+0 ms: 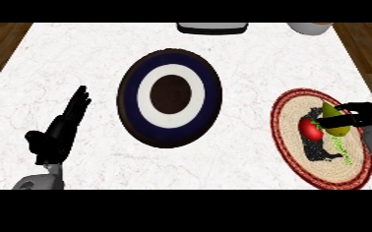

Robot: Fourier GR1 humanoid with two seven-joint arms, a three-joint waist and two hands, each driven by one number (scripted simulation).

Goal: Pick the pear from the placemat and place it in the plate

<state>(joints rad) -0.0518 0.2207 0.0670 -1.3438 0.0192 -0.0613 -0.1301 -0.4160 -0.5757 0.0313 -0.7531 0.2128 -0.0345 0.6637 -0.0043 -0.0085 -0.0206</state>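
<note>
Nearest the lower edge, at the left, the grey forearm (pixel 40 182) of the left arm rose into view and ended in the black left hand (pixel 62 128). Its fingers were straight, held together and pointing up and slightly right over the white marbled counter (pixel 73 59); the thumb stood out to the left. This hand touched nothing and rested well apart from the plate.

At the centre of the counter lay the plate (pixel 170 97), with a dark rim, a navy ring, a white ring and a brown middle. Nothing lay on it.

At the right lay the round woven placemat (pixel 291 128), tan with a red border and a dark pattern. On it sat the yellow-green pear (pixel 332 113), stem end toward the far side, with a red tomato (pixel 310 129) touching it on its left. The pear was well apart from the plate.

The right hand (pixel 356 120) entered from the right edge. Its dark fingers (pixel 335 123) were curled across the middle of the pear, one above and one below, pinching it; the pear's top showed above the fingers and its lower part below them.

At the far edge stood a light grey appliance (pixel 212 28) with a black base, and to its right a white bowl (pixel 309 28), both partly cut off.
</note>
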